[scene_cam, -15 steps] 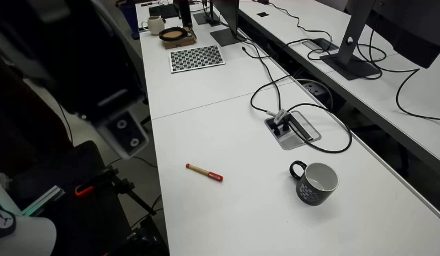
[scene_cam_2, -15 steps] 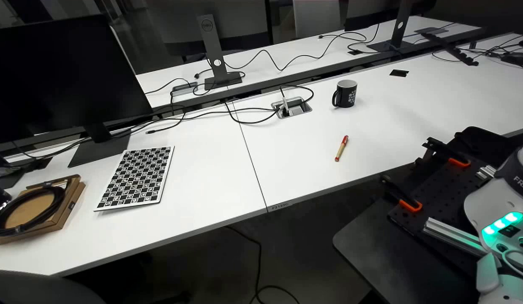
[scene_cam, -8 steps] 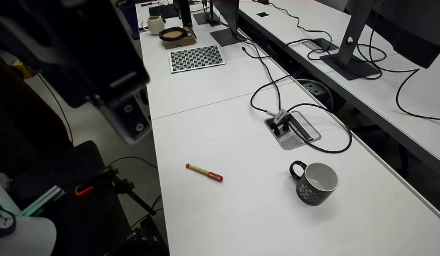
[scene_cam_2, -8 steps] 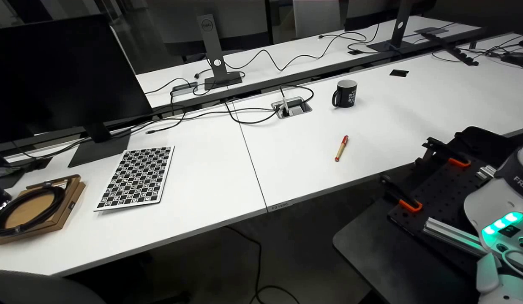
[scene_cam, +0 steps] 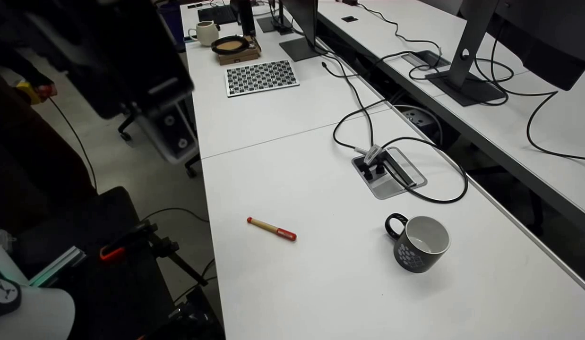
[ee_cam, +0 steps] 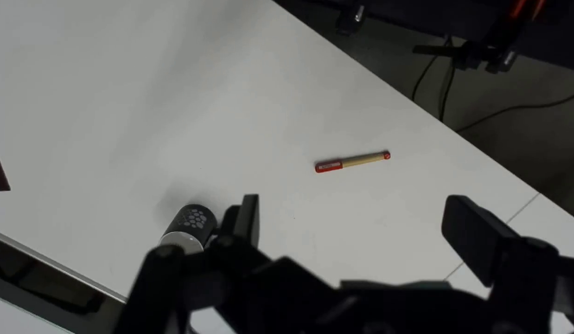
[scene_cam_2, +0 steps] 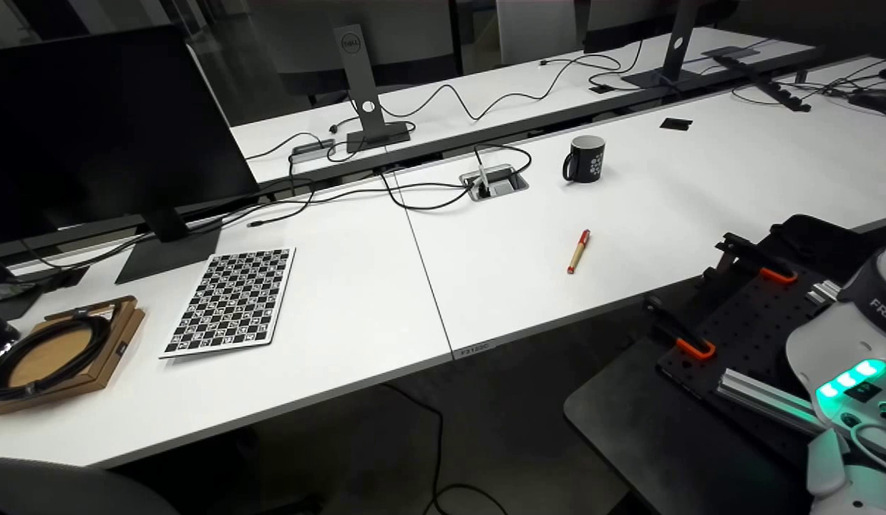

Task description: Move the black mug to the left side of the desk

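Through the wrist view I look down past the gripper (ee_cam: 352,218); its jaws stand wide apart, and the white desk (ee_cam: 277,106) shows between the fingers (ee_cam: 470,227). The black mug (scene_cam: 417,250) stands upright on that desk, its handle (scene_cam: 397,216) out to one side and its pale inside visible to me. From the wrist, one finger partly covers the mug on its handle side. In both exterior views I find it near the cable-port box (scene_cam: 387,190), close to the long edge facing the parallel desk (scene_cam: 425,23). A red-capped pen (scene_cam: 272,229) lies nearer the opposite long edge, well apart from the mug. In an exterior view the robot arm (scene_cam: 132,61) looms dark and blurred at the upper left, away from the mug. A black cable (scene_cam: 443,202) loops from the cable-port box onto the desktop. Across the seam (scene_cam_2: 429,282) I have a black-and-white patterned board (scene_cam_2: 232,300), then a cardboard box (scene_cam_2: 49,357) bearing a coiled cable (scene_cam_2: 99,340). A dark monitor (scene_cam_2: 106,129) stands behind the board.
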`<action>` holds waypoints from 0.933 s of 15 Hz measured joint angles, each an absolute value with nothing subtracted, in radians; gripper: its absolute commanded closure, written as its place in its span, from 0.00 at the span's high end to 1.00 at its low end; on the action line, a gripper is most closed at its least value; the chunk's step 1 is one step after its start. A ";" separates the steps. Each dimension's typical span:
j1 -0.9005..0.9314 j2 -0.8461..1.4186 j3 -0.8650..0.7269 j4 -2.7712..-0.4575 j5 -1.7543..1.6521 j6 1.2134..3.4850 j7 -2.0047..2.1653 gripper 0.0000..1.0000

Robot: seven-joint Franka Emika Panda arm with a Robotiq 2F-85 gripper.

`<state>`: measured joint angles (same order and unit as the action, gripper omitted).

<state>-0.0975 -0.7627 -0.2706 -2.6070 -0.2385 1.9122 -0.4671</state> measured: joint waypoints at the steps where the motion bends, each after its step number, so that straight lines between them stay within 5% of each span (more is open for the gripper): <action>1: -0.084 -0.760 -0.252 -2.607 -0.207 1.912 -0.434 1.00; 14: -0.118 -0.514 0.039 -2.609 -0.163 2.228 0.207 1.00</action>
<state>-0.1183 -0.5139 0.0394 -2.6086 -0.1628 2.2277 0.2066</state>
